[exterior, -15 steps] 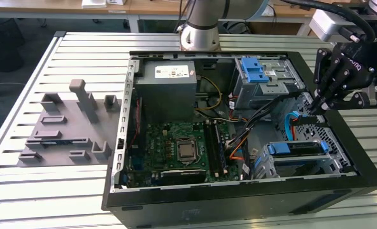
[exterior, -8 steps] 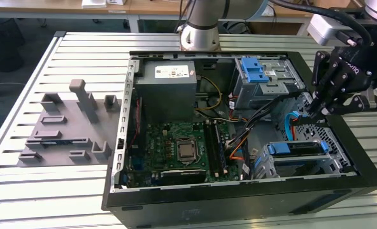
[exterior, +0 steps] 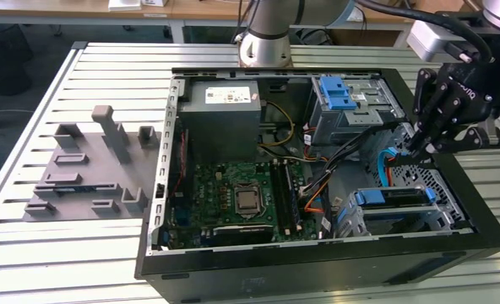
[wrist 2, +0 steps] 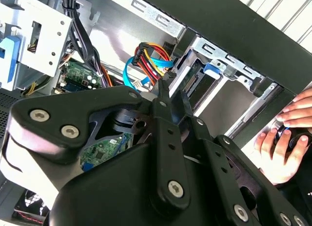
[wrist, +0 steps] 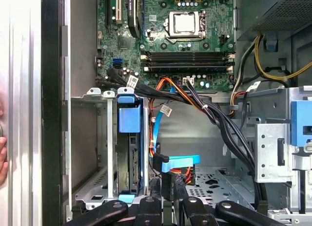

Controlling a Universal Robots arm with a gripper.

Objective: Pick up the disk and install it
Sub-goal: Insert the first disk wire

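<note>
The flat silver-metal disk with blue plastic side rails (wrist: 129,148) stands on edge inside the grey sheet-metal drive cage (wrist: 92,187), its blue end tab uppermost in the first wrist view. The cage sits in the corner of the open black computer case (exterior: 318,272), which lies on the slatted aluminium counter (exterior: 106,63). Beside the cage, the black claw (wrist: 168,192) hovers with its fingers drawn close together and no disk between them; whether they pinch anything else I cannot tell. A light-blue flat cable with a black plug and blue pull tab (wrist: 179,162) lies just off its tips, under a bundle of black and orange wires (wrist: 195,102). A person's hand (wrist 2: 285,138) rests outside the case wall. Picking up looks done, and the installing seems at or near its end. Any further move calls for a slow, straight path that avoids snagging the wires and leaves the seated disk undisturbed.
</note>
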